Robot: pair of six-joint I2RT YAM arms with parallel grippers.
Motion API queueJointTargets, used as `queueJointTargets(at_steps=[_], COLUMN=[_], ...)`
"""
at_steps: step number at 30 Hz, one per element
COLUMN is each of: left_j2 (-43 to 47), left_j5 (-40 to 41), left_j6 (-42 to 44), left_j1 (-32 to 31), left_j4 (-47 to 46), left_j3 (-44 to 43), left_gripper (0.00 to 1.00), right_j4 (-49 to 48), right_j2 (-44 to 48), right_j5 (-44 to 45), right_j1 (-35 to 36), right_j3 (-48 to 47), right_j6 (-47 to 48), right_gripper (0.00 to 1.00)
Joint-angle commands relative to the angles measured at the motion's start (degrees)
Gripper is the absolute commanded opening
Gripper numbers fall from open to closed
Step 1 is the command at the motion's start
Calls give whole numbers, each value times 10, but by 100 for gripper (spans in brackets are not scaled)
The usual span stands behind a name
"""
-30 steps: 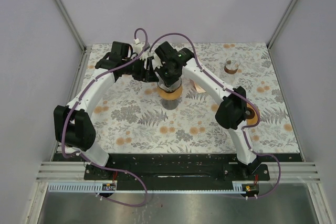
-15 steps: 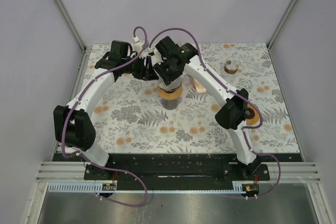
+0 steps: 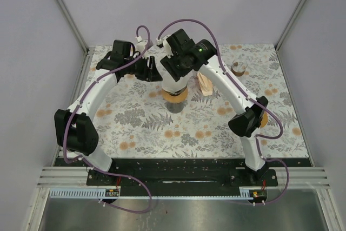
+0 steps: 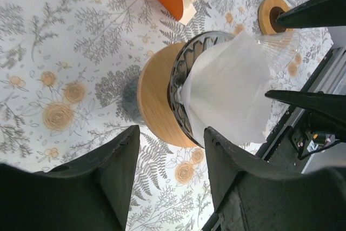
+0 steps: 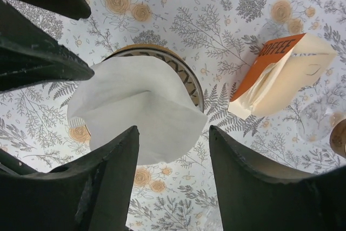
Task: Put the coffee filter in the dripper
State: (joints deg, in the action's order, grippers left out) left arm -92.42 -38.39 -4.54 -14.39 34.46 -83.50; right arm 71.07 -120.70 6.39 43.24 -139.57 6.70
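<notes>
The white paper coffee filter (image 5: 135, 106) sits opened out in the ribbed glass dripper (image 5: 188, 79), standing tall above its rim. The left wrist view shows the filter (image 4: 232, 90) in the dripper (image 4: 184, 79) on its wooden collar (image 4: 157, 101). My right gripper (image 5: 173, 131) is open and empty, just above the filter and not touching it. My left gripper (image 4: 170, 136) is open and empty, above the dripper's collar and to its left. In the top view the dripper (image 3: 175, 96) is at table centre, with the right gripper (image 3: 173, 78) over it and the left gripper (image 3: 154, 72) to its left.
An orange coffee-filter box (image 3: 205, 84) lies just right of the dripper, open with paper filters showing (image 5: 281, 74). A small glass with a brown base (image 3: 238, 68) stands at the back right. A round wooden disc (image 4: 273, 14) lies near the right arm's elbow.
My right arm has lifted off the filter, which stays in the dripper. The left arm has barely moved.
</notes>
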Motion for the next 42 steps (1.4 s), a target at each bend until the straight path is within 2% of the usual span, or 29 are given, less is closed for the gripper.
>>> queueJointTargets(at_steps=[1, 2, 4, 10, 16, 21, 23, 30, 38, 42], left_j2=[24, 28, 32, 34, 39, 38, 37, 37, 37, 37], left_j5=[-12, -11, -15, -41, -51, -58, -61, -64, -64, -67], left_j6=[12, 15, 17, 1, 2, 1, -2, -6, -4, -5], left_j1=[9, 9, 14, 61, 88, 90, 90, 91, 90, 90], left_j4=[-15, -15, -14, -14, -16, -17, -18, -19, -19, -19], left_j3=[-50, -51, -48, -45, -27, -19, -18, -14, -12, -14], left_gripper=[55, 56, 57, 58, 58, 58, 58, 59, 59, 59], right_j4=[-12, -14, -34, -152, -163, -132, -117, -105, -104, -104], right_j2=[36, 40, 61, 140, 119, 69, 50, 14, 5, 1], right_j5=[10, -7, -43, -62, -46, 12, 12, 23, 38, 35], right_j1=[-1, -1, 2, 47, 61, 74, 76, 96, 96, 96], right_j3=[-22, -17, 11, 159, 200, 174, 158, 142, 138, 140], right_j6=[14, 16, 19, 36, 17, 36, 43, 72, 81, 86], right_gripper=[64, 71, 99, 99, 95, 83, 75, 63, 26, 14])
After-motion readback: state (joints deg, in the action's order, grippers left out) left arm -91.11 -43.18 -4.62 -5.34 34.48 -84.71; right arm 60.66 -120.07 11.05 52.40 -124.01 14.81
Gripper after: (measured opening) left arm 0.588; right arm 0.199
